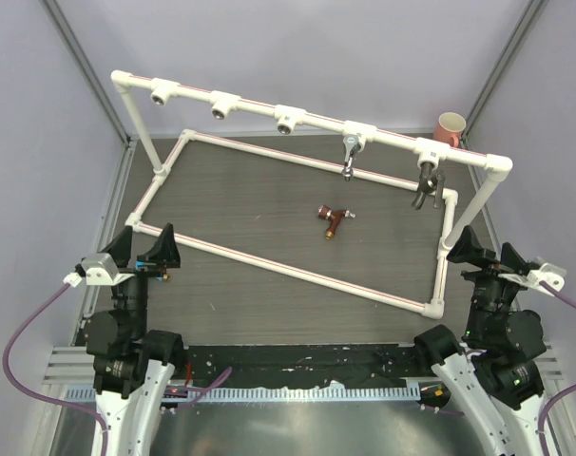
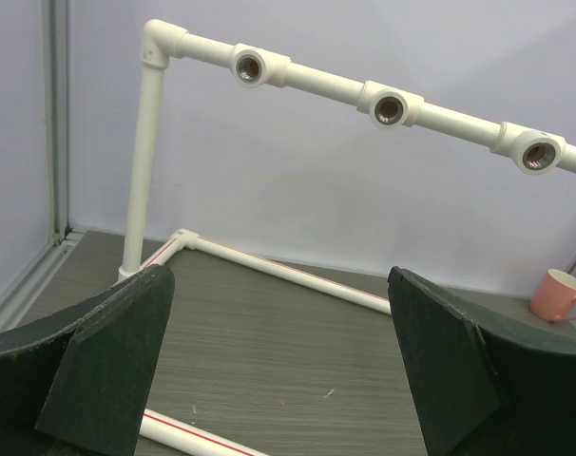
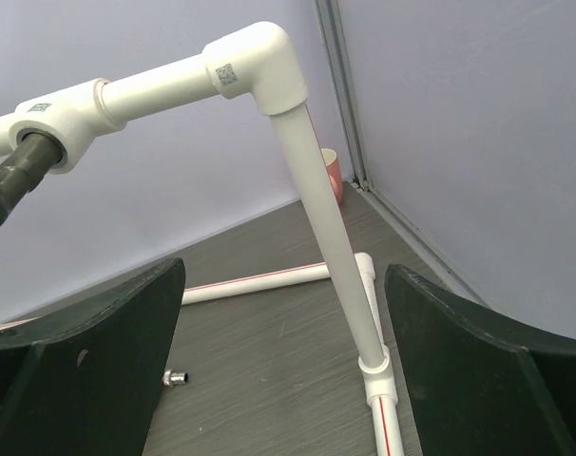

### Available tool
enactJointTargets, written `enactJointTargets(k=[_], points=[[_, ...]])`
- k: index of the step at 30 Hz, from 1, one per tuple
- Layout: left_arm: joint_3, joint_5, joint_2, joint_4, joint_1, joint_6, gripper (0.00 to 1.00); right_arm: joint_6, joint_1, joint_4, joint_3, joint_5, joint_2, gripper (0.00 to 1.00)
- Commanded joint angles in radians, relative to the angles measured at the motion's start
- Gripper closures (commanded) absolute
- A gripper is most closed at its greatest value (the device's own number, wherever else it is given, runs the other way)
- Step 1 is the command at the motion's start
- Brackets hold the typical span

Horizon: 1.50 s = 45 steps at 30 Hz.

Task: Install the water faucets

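Note:
A red-brown copper faucet (image 1: pixel 334 220) lies loose on the dark tabletop inside the white pipe frame. A shiny silver faucet (image 1: pixel 349 157) hangs from the fourth tee on the top rail (image 1: pixel 393 139). A dark grey lever faucet (image 1: pixel 425 185) hangs from the fifth tee, and its body shows at the left edge of the right wrist view (image 3: pixel 17 171). Three tee sockets are empty (image 2: pixel 251 65) (image 2: pixel 391 107) (image 2: pixel 538 152). A blue-handled faucet is partly in view behind my left gripper. My left gripper (image 1: pixel 144 249) (image 2: pixel 278 370) is open and empty near the frame's front left. My right gripper (image 1: pixel 488 249) (image 3: pixel 283 370) is open and empty beside the frame's right post (image 3: pixel 326 218).
A pink cup (image 1: pixel 451 128) (image 2: pixel 559 294) stands at the back right, behind the frame. The frame's floor pipes (image 1: pixel 288 271) border the work area. A small silver threaded end (image 3: pixel 175 378) shows past my right gripper's left finger. Grey walls close in the sides.

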Motion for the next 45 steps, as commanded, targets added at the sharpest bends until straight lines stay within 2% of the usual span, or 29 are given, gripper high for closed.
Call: enactJointTargets(k=[1, 3, 10, 21, 24, 26, 32, 35, 37, 40, 45], points=[[0.002, -0.008, -0.017, 0.042, 0.008, 0.000, 0.00, 0.013, 0.009, 0.008, 0.030, -0.021, -0.023, 0.07], [0.004, -0.011, -0.013, 0.041, 0.008, 0.000, 0.00, 0.027, 0.010, 0.001, 0.028, -0.010, -0.023, 0.04], [0.036, -0.028, 0.082, -0.004, 0.012, -0.052, 0.00, 0.053, 0.018, -0.015, 0.036, 0.007, -0.023, 0.02], [0.145, -0.108, 0.380, -0.183, 0.014, -0.151, 0.00, 0.074, 0.058, -0.040, 0.051, 0.010, -0.023, 0.02], [0.174, -0.179, 0.475, -0.252, 0.014, -0.182, 0.00, 0.076, 0.065, -0.040, 0.051, 0.010, -0.025, 0.02], [0.192, -0.277, 0.547, -0.326, 0.014, -0.208, 0.00, 0.077, 0.068, -0.040, 0.050, 0.008, -0.023, 0.02], [0.241, -0.502, 0.751, -0.539, 0.022, -0.452, 0.00, 0.077, 0.090, -0.037, 0.048, 0.008, -0.025, 0.02], [0.257, -0.510, 0.843, -0.591, 0.049, -0.513, 0.00, 0.076, 0.108, -0.037, 0.050, 0.014, -0.023, 0.02], [0.255, -0.461, 0.894, -0.591, 0.081, -0.535, 0.00, 0.074, 0.125, -0.039, 0.051, 0.020, -0.025, 0.02], [0.255, -0.352, 0.998, -0.598, 0.191, -0.567, 0.00, 0.068, 0.150, -0.040, 0.056, 0.039, -0.025, 0.02], [0.277, -0.276, 1.163, -0.593, 0.249, -0.605, 0.00, 0.062, 0.176, -0.043, 0.061, 0.071, -0.023, 0.01]])
